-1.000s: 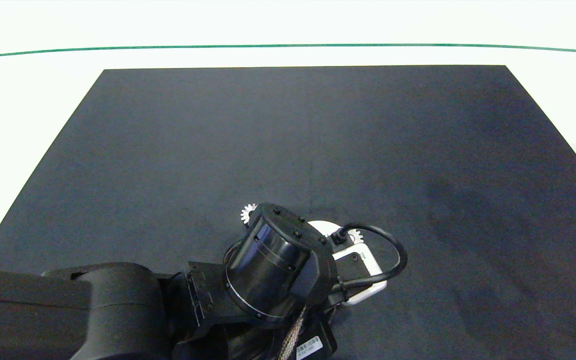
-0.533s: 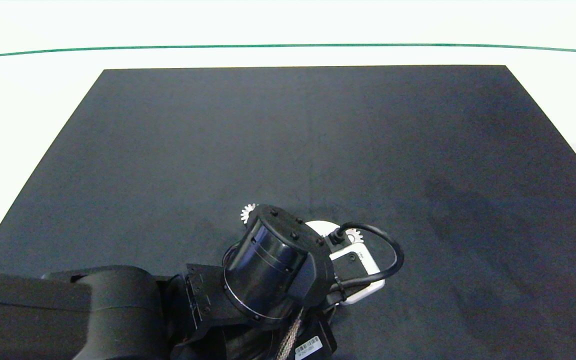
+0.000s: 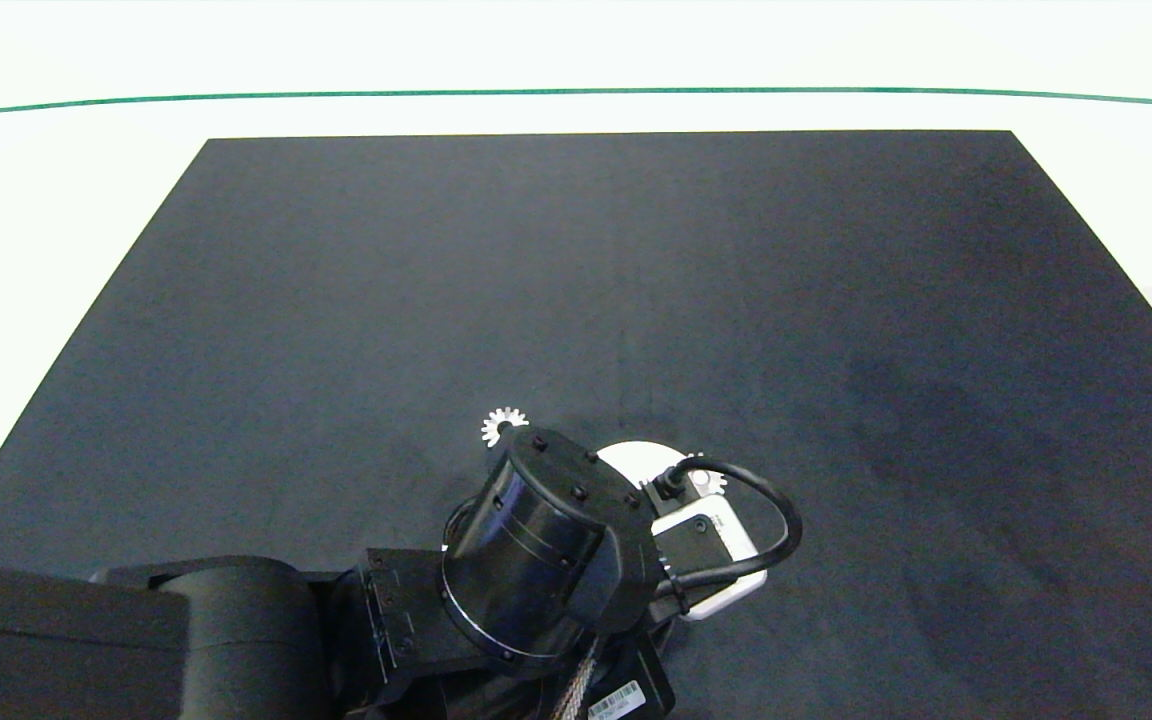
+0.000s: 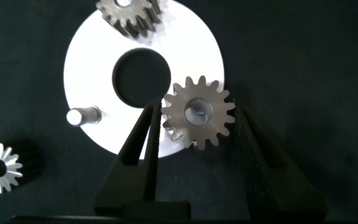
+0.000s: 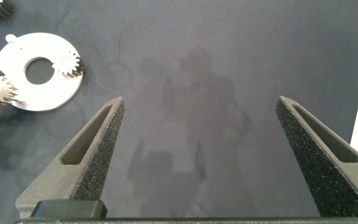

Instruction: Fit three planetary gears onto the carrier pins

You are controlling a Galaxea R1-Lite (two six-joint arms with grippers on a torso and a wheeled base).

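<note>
**Head view.** The left arm [image 3: 536, 560] has shifted a little above the white disc [image 3: 631, 458] over the last second. More of the disc's rim is now uncovered, and so is the loose gear [image 3: 504, 427] on the black mat [image 3: 576, 280]. One gear [image 3: 708, 478] shows on the disc beside the wrist cable. The shift suggests that a placement is still under way.

**Left wrist view.** The left gripper [image 4: 201, 115] has its fingers [image 4: 143, 146] narrowly apart.
- A second gear [image 4: 197, 112] lies flat between the fingers. One fingertip is at its teeth and so is the other.
- A pale pin end shows through this gear's bore, but the gear is still held above the disc.
- The other bare pin [image 4: 82, 116] stands outside the fingers, beyond the disc's centre hole.
- The third gear lies outside the fingers, off the disc.

Count:
- Disc: one.
- Planetary gears: three. One is on a pin, one is held and one is loose.
- Carrier pins: three. Two are still bare.

Judgement: one of the three installations is done.

**Right wrist view.** The right gripper [image 5: 201, 102] has its fingers spread wide and holds nothing. It hangs over bare mat. The disc and gears are well outside its fingers.
</note>
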